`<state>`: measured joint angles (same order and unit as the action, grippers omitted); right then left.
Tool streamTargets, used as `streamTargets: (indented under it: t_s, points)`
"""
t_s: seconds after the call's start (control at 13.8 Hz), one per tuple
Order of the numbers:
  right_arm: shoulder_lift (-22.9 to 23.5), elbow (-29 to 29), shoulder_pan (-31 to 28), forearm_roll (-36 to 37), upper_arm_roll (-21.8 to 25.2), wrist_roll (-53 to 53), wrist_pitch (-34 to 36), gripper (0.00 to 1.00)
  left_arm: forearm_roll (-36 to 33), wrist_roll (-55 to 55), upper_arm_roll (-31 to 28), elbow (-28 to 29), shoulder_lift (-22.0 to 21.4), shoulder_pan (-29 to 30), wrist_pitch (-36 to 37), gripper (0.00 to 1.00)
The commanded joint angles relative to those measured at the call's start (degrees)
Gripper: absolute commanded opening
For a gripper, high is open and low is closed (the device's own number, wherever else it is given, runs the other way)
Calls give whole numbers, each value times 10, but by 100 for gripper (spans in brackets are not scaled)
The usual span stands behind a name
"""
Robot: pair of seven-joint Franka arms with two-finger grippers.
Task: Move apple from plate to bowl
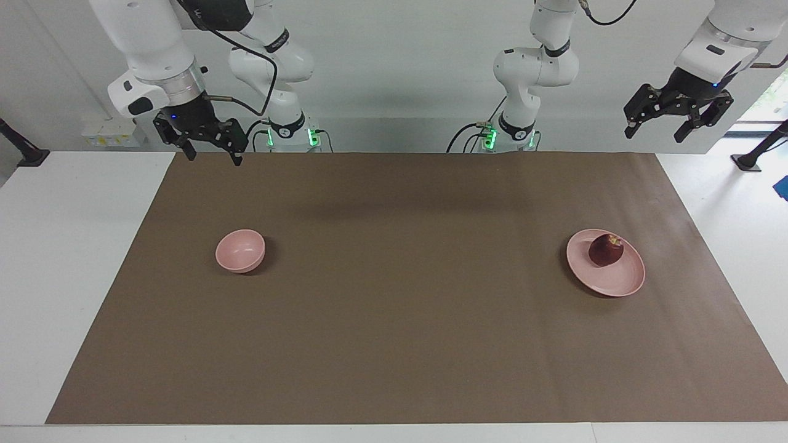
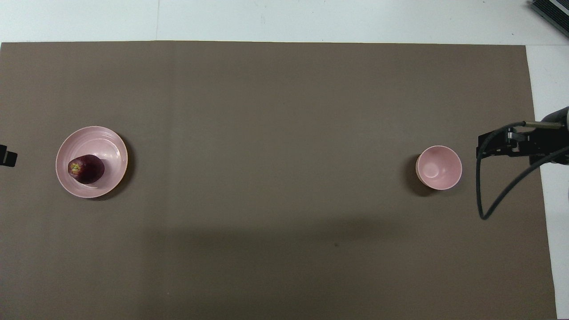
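The dark red apple (image 1: 606,250) (image 2: 86,169) lies on the pale pink plate (image 1: 615,284) (image 2: 100,142), on the part of it nearer to the robots, toward the left arm's end of the table. The small, deep pink bowl (image 1: 240,250) (image 2: 438,167) stands empty toward the right arm's end. My left gripper (image 1: 655,130) is open and empty, raised in the air at the left arm's end; only its tip (image 2: 6,158) shows in the overhead view. My right gripper (image 1: 213,154) (image 2: 484,144) is open and empty, raised beside the bowl.
A brown mat (image 1: 394,320) covers most of the white table (image 1: 74,258), whose bare margins show at both ends. A black cable (image 2: 493,195) hangs from the right arm. A dark object (image 2: 551,13) sits at the table's corner farthest from the robots.
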<state>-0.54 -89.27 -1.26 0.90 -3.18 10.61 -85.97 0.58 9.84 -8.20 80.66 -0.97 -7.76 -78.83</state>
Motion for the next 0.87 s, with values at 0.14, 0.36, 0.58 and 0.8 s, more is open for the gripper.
streamTargets:
  t_s: [0.14, 0.36, 0.58, 0.8]
  points:
    - [-10, -11, -10, -8, -1, -10, -1, 100, -7, -3, 4, 4, -7, -1, 3, 100]
    - [-10, -10, -15, -15, -2, -11, 4, 100, -7, -3, 5, 4, -7, 1, 3, 100]
    - [-10, -12, -15, -21, -2, -10, 7, 100, -7, -5, 5, 5, -7, 3, 2, 100]
    - [-10, -15, -22, -58, -2, 32, 9, 100, -5, -2, 5, 28, -22, 4, -4, 100]
